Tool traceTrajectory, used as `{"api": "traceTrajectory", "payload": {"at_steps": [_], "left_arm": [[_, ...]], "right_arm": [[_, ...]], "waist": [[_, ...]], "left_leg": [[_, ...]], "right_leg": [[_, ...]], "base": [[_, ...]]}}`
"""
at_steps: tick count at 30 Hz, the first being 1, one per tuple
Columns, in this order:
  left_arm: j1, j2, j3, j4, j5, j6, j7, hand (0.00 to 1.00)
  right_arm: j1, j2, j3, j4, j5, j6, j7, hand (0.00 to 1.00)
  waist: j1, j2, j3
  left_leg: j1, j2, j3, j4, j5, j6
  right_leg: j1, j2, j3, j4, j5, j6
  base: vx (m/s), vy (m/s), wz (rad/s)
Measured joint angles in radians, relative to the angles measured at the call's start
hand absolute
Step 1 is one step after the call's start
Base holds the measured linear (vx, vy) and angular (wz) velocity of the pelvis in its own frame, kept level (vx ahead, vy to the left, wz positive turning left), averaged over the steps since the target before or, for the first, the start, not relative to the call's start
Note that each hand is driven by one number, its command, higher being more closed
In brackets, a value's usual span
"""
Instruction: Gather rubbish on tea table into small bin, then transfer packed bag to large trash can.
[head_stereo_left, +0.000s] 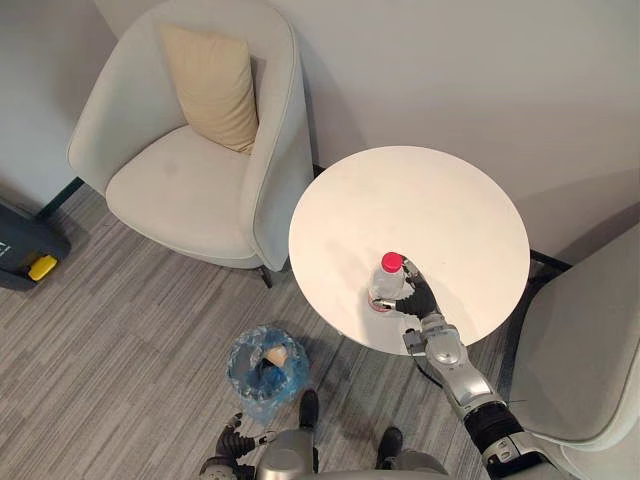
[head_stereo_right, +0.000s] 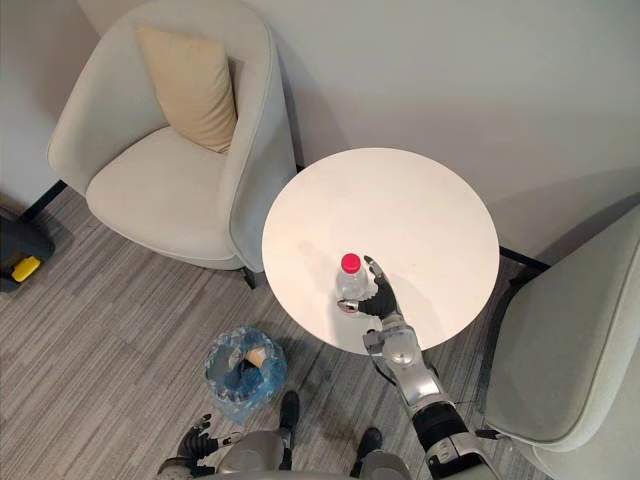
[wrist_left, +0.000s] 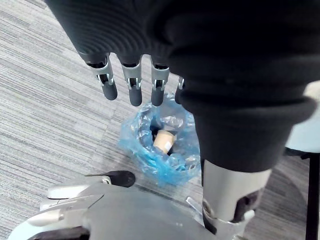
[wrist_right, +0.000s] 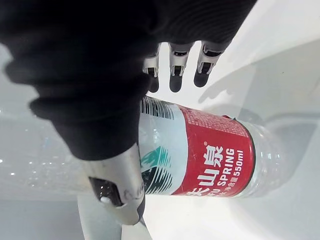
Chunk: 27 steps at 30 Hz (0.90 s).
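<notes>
Ops: Step in hand?

Dev: Gathering phase, as judged. Table is bare but for one bottle, upright, red cap up, near the robot-side edge. Bin is seen on the floor just off that edge, to the left. Its blue bag is open, with what looks like a paper cup inside. Bag not yet packed, and the transfer to the large can not begun.

Ops: Right hand?

Dev: Right hand is set against the bottle's right side, arm reached in from the lower right. In the wrist view the bottle is seen between thumb and fingers: thumb across the label, fingers nearly straight past the far side. Not read as clamped, and contact cannot be settled.

Ops: Left?

Dev: Left hand is hung low over the floor near the bin, fingers straight, nothing held.

Ops: Next move?

Dev: Fingers to be curled round the label band until the hold is firm. Bottle then to be lifted clear, carried left past the table edge and released over the bag mouth. Bottle looks light, so it could be tipped if pushed before the grip is closed.
</notes>
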<state>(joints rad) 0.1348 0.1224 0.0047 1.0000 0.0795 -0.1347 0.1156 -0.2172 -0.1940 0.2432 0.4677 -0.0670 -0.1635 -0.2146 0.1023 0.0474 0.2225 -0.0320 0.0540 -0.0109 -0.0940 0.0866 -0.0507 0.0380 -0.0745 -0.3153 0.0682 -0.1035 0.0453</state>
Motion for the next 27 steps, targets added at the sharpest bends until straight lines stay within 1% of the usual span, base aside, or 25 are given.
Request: {"api": "traceTrajectory", "payload": {"at_steps": [2, 3, 5, 7, 11, 20, 22, 27], "left_arm": [[0.000, -0.003, 0.000, -0.002, 0.000, 0.000, 0.000, 0.00], [0.000, -0.003, 0.000, -0.009, 0.000, 0.000, 0.000, 0.00], [0.000, -0.003, 0.000, -0.014, -0.001, 0.000, 0.001, 0.00], [0.000, -0.005, -0.001, -0.019, -0.008, 0.000, 0.001, 0.00], [0.000, -0.006, -0.001, -0.021, -0.010, 0.000, 0.001, 0.00], [0.000, -0.007, 0.002, -0.021, -0.009, 0.001, 0.001, 0.00], [0.000, -0.008, 0.005, -0.021, -0.009, 0.002, 0.001, 0.00], [0.000, -0.010, 0.010, -0.020, -0.007, 0.015, 0.001, 0.00]], "right_arm": [[-0.012, 0.007, 0.004, 0.000, 0.000, 0.003, 0.000, 0.00], [-0.023, 0.014, 0.004, 0.000, 0.000, 0.009, -0.001, 1.00], [-0.030, 0.016, 0.004, 0.000, 0.000, 0.013, -0.002, 1.00], [-0.031, 0.016, 0.004, 0.000, 0.001, 0.014, -0.005, 1.00], [-0.065, 0.023, 0.003, 0.038, 0.020, 0.015, -0.023, 1.00], [-0.060, 0.025, 0.002, 0.037, 0.029, 0.017, -0.022, 1.00], [-0.041, 0.024, 0.001, 0.006, 0.030, 0.017, -0.020, 1.00], [0.049, 0.023, -0.008, -0.178, 0.030, 0.014, -0.001, 1.00]], "waist": [[0.000, 0.005, 0.004], [0.001, 0.007, 0.009], [0.008, 0.007, 0.015], [0.021, 0.008, 0.015], [0.023, 0.008, 0.015], [0.023, 0.008, 0.015], [0.023, 0.007, 0.015], [0.019, 0.006, 0.014]], "left_leg": [[0.000, 0.000, -0.001, 0.000, 0.000, 0.000], [0.000, 0.000, -0.001, 0.001, 0.000, 0.000], [0.000, 0.000, -0.001, 0.005, 0.000, 0.000], [0.000, 0.000, -0.004, 0.005, 0.000, 0.000], [-0.001, -0.001, -0.014, 0.007, 0.000, 0.000], [-0.001, -0.001, -0.015, 0.006, 0.000, 0.000], [0.001, -0.001, -0.015, 0.006, 0.000, 0.000], [0.023, 0.000, -0.013, 0.003, 0.000, 0.000]], "right_leg": [[0.000, 0.000, -0.001, 0.001, -0.001, 0.000], [0.001, 0.000, -0.001, 0.001, -0.001, 0.000], [0.002, 0.000, -0.001, 0.001, -0.001, 0.000], [0.003, 0.000, -0.004, 0.001, -0.002, 0.000], [0.009, 0.000, -0.011, 0.002, -0.003, 0.000], [0.010, 0.000, -0.011, 0.002, -0.003, 0.001], [0.012, 0.000, -0.010, 0.002, -0.003, 0.001], [0.031, 0.000, -0.004, 0.001, -0.003, 0.001]], "base": [[0.00, 0.000, 0.00], [0.00, 0.000, 0.00], [0.00, 0.000, 0.00], [-0.01, -0.001, 0.04], [-0.02, 0.001, 0.07], [0.00, 0.000, 0.00], [0.00, 0.000, 0.00], [-0.01, 0.000, -0.01]]}}
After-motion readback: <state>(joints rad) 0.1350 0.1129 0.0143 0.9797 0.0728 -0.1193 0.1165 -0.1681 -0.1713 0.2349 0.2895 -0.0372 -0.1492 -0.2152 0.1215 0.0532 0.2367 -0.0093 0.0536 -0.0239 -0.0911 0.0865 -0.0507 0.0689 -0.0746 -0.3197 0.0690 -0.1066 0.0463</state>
